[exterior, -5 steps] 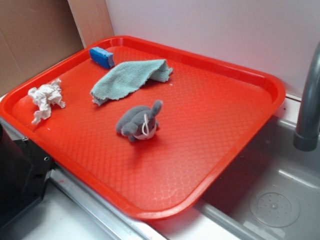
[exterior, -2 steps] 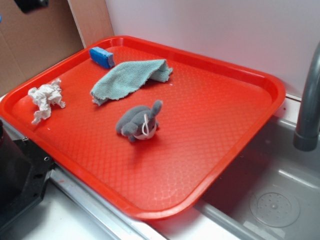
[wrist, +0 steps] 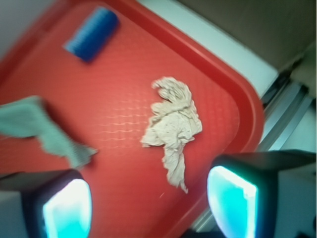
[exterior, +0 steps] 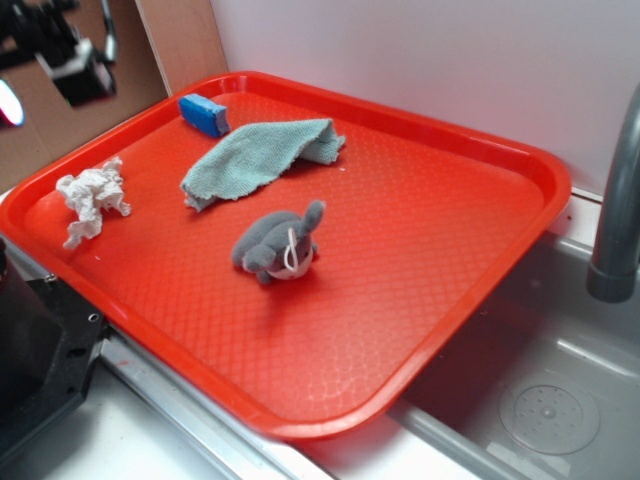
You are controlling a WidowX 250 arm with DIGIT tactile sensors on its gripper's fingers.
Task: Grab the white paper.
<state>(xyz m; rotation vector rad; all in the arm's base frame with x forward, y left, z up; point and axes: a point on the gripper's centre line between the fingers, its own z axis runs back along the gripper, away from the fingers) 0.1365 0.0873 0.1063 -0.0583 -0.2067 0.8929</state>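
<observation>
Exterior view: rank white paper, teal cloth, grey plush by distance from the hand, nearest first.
The hand hangs at the upper left, above the tray's far-left corner.
1. white paper: left edge of the tray, roughly below the hand.
2. teal cloth: back middle, further right.
3. grey plush: tray centre, farthest.

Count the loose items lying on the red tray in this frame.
4. White paper near the left rim, blue block at the back corner, teal cloth beside it, grey plush toy mid-tray. None appear hidden on the tray.
</observation>
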